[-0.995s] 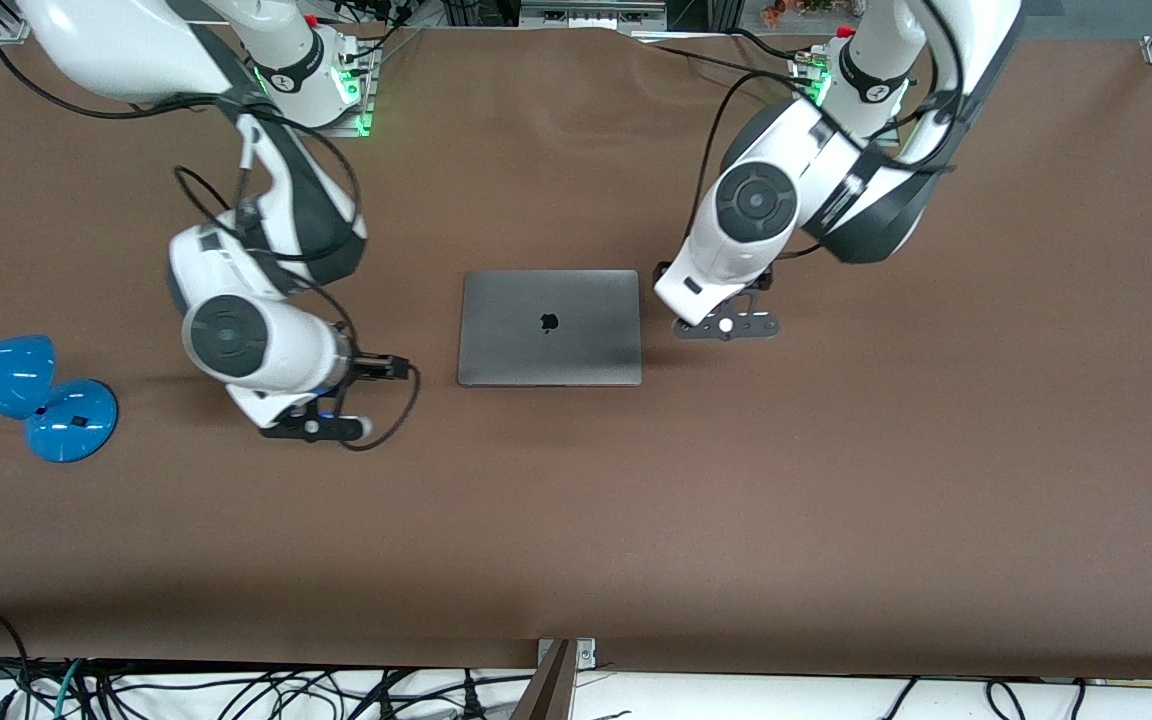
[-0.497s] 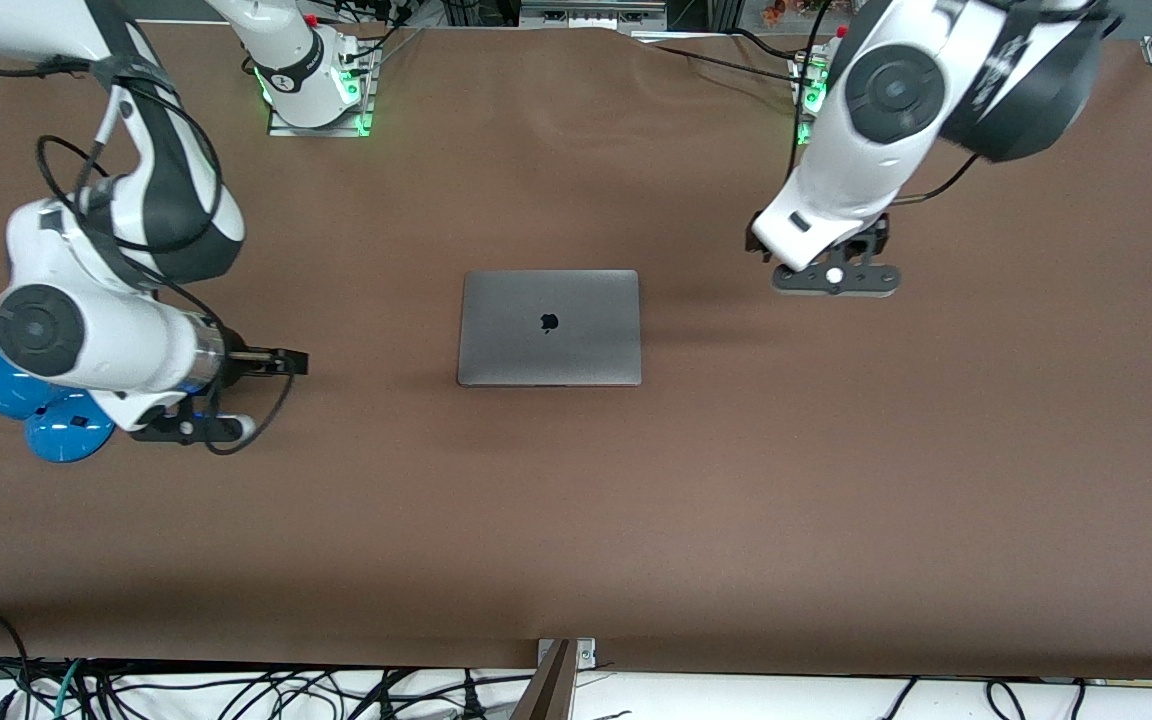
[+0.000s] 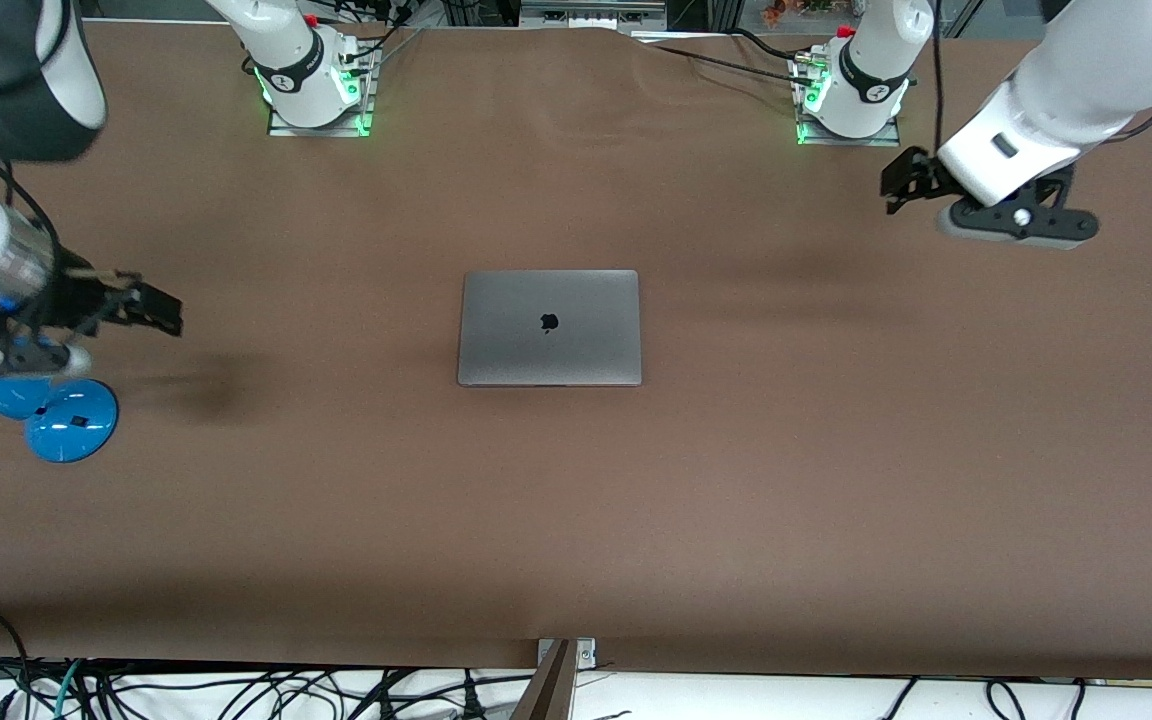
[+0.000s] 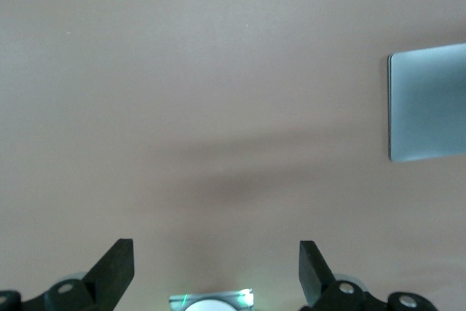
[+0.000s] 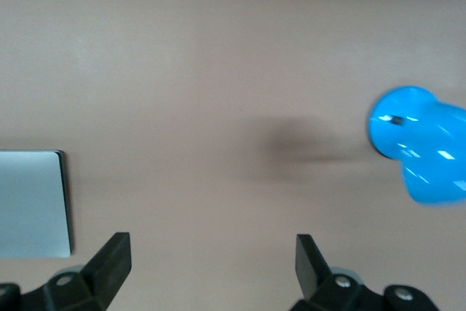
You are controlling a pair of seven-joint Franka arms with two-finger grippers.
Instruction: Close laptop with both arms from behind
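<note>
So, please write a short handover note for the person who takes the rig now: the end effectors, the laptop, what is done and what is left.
Left end effector: open, holds nothing, in the air over bare table near the left arm's end.
Right end effector: open, holds nothing, over the table beside the blue lamp at the right arm's end.
Laptop: mid-table, lid flat down, logo up, nothing touching it.
Done: the laptop is closed.
Left: nothing on the laptop; probably only park both arms.
</note>
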